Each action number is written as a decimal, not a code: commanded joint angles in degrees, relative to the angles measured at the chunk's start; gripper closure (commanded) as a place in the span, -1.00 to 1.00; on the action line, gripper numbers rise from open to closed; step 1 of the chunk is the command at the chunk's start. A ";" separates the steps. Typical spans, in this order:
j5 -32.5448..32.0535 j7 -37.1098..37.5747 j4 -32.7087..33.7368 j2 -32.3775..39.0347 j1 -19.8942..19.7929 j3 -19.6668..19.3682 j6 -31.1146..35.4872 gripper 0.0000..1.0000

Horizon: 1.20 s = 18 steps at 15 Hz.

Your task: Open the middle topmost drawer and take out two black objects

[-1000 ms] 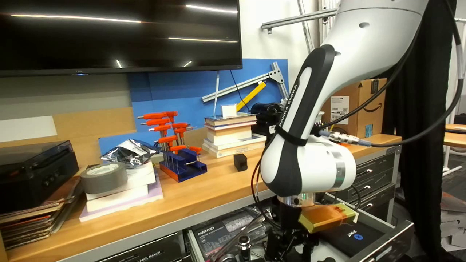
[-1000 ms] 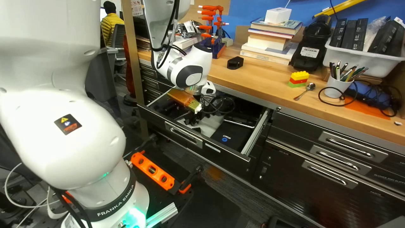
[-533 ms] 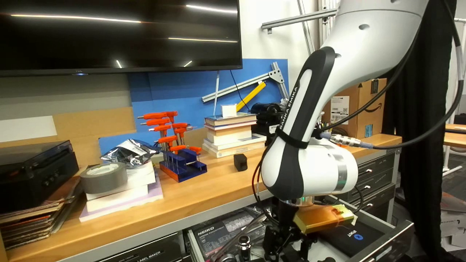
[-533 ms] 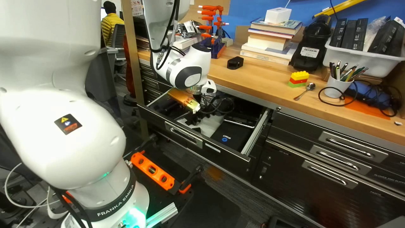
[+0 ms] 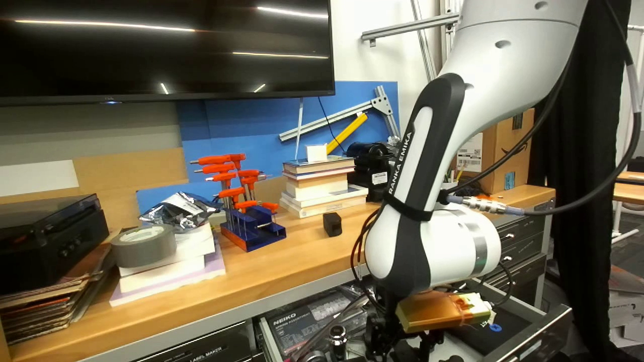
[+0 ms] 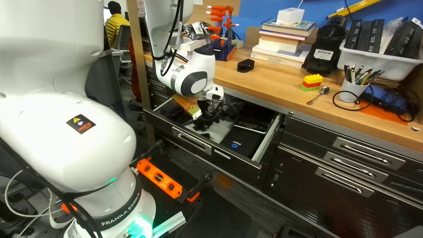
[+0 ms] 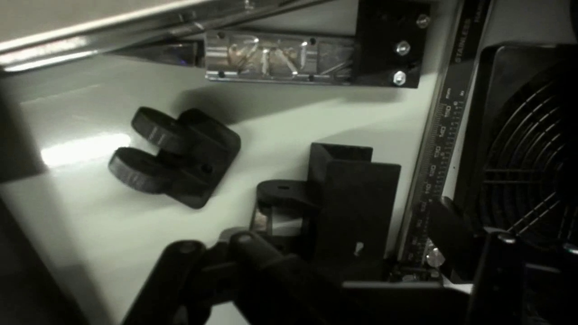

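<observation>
Over at eight o'clock in an exterior view, grey tape (image 5: 143, 246) lay flat on a white stack (image 5: 166, 271), itself on the wooden surface (image 5: 297, 256). At two o'clock from the tape stood an orange-handled blue rack (image 5: 251, 231); at three o'clock from the rack, the books (image 5: 322, 188). Toward five o'clock, under the surface, the drawer (image 6: 238, 165) stood pulled out, as both exterior views showed. A dark case (image 5: 307, 322) lay inside at its nine o'clock, and the arm (image 5: 443, 241), an amber block (image 5: 443, 311) near its end, reached down over the drawer.

Within it, by the wrist view, the black lobed part (image 7: 198, 153) lay at nine o'clock and a clear piece (image 7: 280, 56) at twelve. At five o'clock was the pincer (image 7: 346, 234), its fingers (image 7: 253, 257) spread apart, with the black bracket (image 7: 361, 207) showing between them at four; whether they touched it I could not tell. A ruler (image 7: 435, 149) ran up from four o'clock toward two, and beyond it, at three, lay a dark grille (image 7: 533, 135).
</observation>
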 commanded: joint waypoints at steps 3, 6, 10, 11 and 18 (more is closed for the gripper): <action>-1.11 4.05 -0.37 -0.25 1.05 -0.59 1.19 0.16; -1.30 5.11 -0.45 -0.42 1.45 -1.07 1.10 0.61; -2.92 8.61 -0.46 -2.32 3.87 -4.31 -1.26 0.62; -3.74 9.68 -0.34 -3.63 4.61 -5.69 -2.94 0.62; -15.09 19.65 5.10 -13.10 6.64 -12.66 -16.44 0.62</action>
